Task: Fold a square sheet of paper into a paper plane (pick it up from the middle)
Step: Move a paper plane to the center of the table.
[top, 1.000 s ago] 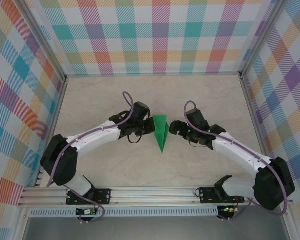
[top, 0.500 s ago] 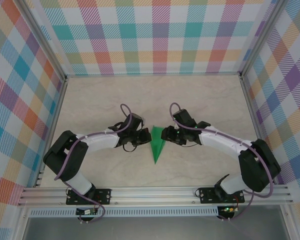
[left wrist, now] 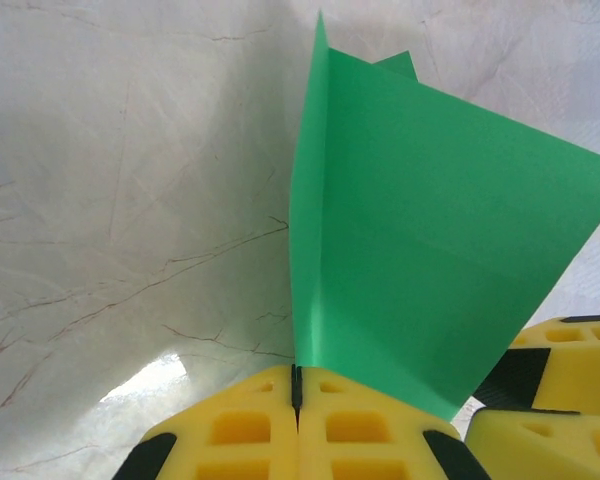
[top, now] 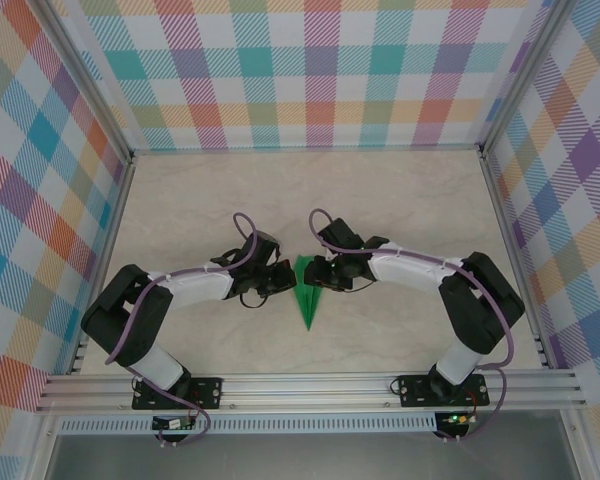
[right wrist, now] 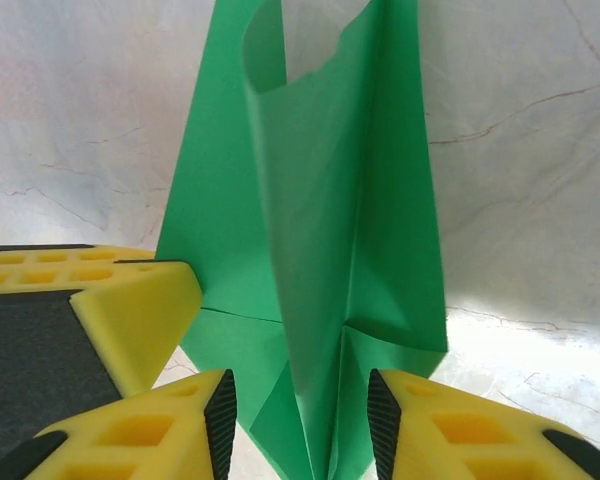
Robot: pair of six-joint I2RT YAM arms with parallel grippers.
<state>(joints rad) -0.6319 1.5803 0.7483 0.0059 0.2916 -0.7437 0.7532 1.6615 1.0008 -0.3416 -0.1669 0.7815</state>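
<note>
Right gripper (right wrist: 300,392) moved in, straddling the paper plane (right wrist: 320,250) — ends cut off.

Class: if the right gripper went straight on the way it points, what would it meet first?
The paper plane, between the open jaws of the right gripper. The left gripper, shut on it, sits close beside that line; depth is unclear.

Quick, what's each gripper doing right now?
Left gripper: jaws closed, pinching the folded bright-green paper sheet.
Right gripper: jaws open, straddling the same paper, no clamp evident.
</note>
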